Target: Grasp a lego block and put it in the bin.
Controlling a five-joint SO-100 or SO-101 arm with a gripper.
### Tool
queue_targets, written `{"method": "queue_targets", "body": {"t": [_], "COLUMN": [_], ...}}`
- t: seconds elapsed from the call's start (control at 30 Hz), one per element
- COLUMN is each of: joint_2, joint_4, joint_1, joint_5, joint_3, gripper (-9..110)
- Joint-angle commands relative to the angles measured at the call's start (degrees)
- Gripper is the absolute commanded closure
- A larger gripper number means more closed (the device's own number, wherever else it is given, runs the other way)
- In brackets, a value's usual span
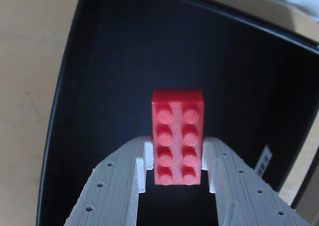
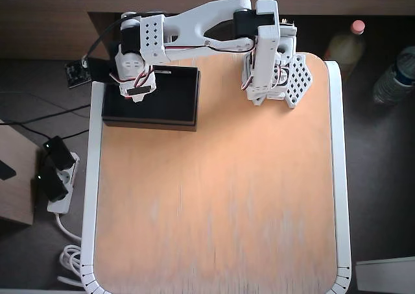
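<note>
In the overhead view, a power strip (image 2: 53, 177) with plugs lies on the floor at the far left, cables trailing around it. Next comes the table (image 2: 220, 209), a wooden top with a white rim. At its upper left corner sits the bin (image 2: 175, 106), black and shallow, one short side close to the table's left edge. The arm (image 2: 201, 24) reaches leftward from its base (image 2: 269, 73) at the top right of the table, and its wrist end hangs over the left part of the bin, hiding the gripper tips from this camera. Two bottles (image 2: 395, 73) stand on the floor at the upper right, beyond the table.

In the wrist view, the table's pale wood shows on the left, then the bin's (image 1: 89, 86) dark wall and floor fill most of the picture. The gripper (image 1: 177, 168) rises from the bottom edge, its two white fingers (image 1: 119, 186) closed against the long sides of the block (image 1: 177, 136). The red block is held studs toward the camera, its far end sticking out past the fingertips, above the bin's floor. A white label (image 1: 264, 161) shows on the bin's right wall.
</note>
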Motion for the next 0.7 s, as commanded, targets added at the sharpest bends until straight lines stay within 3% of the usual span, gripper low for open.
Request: {"method": "queue_targets", "body": {"t": [0.0,0.67], "joint_2": [1.4,4.1], "joint_4": [-1.9,-4.0], "joint_1": [0.4,-0.5], "joint_5": [-0.5,0.0], "joint_3": [-2.1,5.0], "gripper": [101,98]}}
